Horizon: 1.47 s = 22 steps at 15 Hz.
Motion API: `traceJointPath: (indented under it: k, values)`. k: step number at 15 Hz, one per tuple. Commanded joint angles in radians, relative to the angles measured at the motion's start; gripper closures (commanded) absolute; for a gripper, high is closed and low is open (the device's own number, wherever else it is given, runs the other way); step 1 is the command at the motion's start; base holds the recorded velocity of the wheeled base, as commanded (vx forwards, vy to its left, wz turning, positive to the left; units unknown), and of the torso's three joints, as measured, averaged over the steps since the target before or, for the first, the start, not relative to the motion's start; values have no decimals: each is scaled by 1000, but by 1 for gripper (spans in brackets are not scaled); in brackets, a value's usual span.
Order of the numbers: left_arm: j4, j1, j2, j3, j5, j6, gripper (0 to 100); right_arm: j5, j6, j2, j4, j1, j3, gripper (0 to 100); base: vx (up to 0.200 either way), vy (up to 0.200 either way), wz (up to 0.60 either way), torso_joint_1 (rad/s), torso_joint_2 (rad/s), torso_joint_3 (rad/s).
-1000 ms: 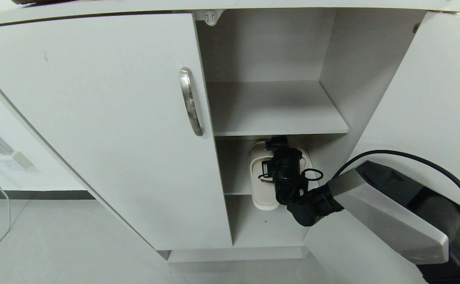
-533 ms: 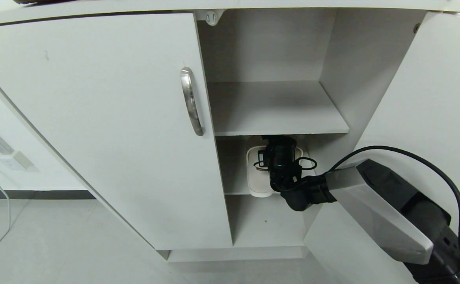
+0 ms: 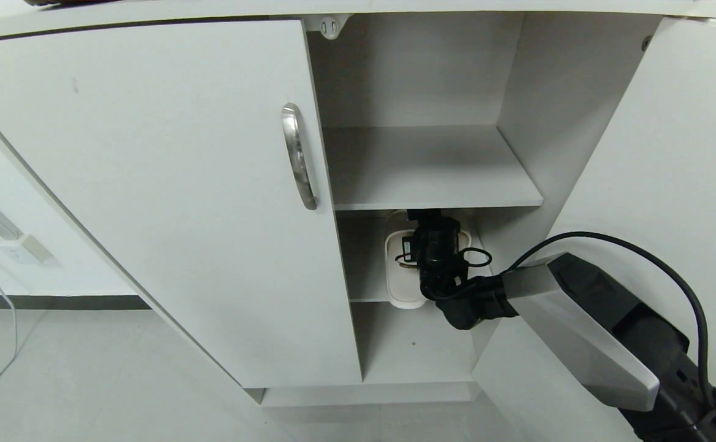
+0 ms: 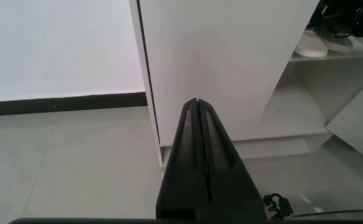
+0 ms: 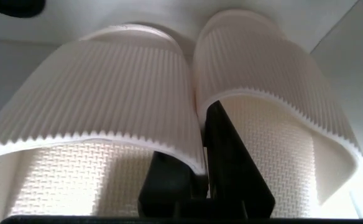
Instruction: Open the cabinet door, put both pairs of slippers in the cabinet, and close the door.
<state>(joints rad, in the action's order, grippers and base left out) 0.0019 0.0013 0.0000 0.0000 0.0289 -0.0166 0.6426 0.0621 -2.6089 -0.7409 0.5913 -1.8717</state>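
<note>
One pair of slippers (image 3: 402, 287) sits on the cabinet's (image 3: 149, 184) middle shelf, right gripper (image 5: 197, 149) clamped on both straps; likely next: release, back out; left gripper (image 4: 197, 104) closed empty, outside the cabinet.

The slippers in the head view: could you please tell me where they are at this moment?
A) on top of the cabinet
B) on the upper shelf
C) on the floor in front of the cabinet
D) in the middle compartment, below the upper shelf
D: the slippers sit in the middle compartment, just under the upper shelf, with the right gripper shut on them.
</note>
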Motion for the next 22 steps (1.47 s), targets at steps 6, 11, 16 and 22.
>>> traceJointPath:
  k: [6, 11, 16, 22]
  values:
    - [0, 0, 2, 0, 0, 0, 100, 2, -1, 1, -3, 7, 34, 100, 0, 0, 0, 0, 0, 0]
    - [0, 0, 2, 0, 0, 0, 100, 3, -1, 15, -11, 15, 68, 0, 0, 0, 0, 0, 0, 0]
    - [0, 0, 2, 0, 0, 0, 100, 6, -1, 119, -117, 47, 292, 0, 0, 0, 0, 0, 0, 0]
    - [0, 0, 2, 0, 0, -2, 100, 43, 1, 331, -365, 150, 730, 0, 0, 0, 0, 0, 0, 0]
